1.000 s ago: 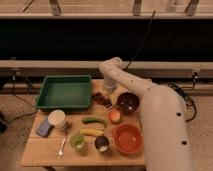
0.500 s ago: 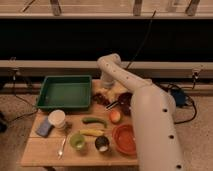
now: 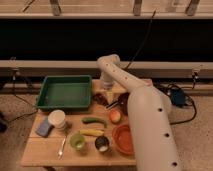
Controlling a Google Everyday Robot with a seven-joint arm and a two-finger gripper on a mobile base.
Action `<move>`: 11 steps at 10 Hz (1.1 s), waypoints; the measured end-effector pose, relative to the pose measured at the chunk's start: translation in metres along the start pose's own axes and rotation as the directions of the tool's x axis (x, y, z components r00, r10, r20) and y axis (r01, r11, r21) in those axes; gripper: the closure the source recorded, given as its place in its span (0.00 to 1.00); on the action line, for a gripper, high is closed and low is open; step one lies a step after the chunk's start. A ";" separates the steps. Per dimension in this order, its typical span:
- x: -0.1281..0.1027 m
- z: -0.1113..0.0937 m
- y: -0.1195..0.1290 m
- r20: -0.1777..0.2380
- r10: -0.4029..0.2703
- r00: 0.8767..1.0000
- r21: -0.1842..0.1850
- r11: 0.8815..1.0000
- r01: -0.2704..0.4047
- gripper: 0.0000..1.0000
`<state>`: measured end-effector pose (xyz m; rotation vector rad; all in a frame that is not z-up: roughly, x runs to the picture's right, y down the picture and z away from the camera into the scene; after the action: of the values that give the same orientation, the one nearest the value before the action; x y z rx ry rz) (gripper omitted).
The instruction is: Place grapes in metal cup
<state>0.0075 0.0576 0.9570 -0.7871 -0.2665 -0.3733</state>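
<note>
Well apart: gripper beside green tray, metal cup

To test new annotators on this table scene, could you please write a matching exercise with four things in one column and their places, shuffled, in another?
Things:
1. metal cup
2. tray
3. orange fruit
4. gripper

Places:
A. back left of the table
B. low over the back of the table, just right of the tray
C. near the front edge, right of the green cup
D. mid-table, behind the orange bowl

Pairs: 1-C, 2-A, 3-D, 4-B.
</note>
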 end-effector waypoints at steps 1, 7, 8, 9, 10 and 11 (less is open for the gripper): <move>0.000 0.002 0.001 0.004 0.006 1.000 -0.004 1.000 -0.006 0.47; 0.008 -0.009 0.010 0.027 0.029 0.999 0.022 0.999 -0.029 1.00; 0.013 -0.015 0.012 0.032 0.035 0.999 0.036 0.999 -0.036 1.00; 0.016 -0.023 0.015 0.037 0.040 0.999 0.048 0.998 -0.042 1.00; 0.018 -0.033 0.017 0.042 0.042 0.998 0.063 0.997 -0.045 1.00; 0.019 -0.045 0.019 0.049 0.041 0.998 0.082 0.996 -0.045 1.00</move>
<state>0.0370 0.0329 0.9213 -0.7194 -0.3066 -0.3011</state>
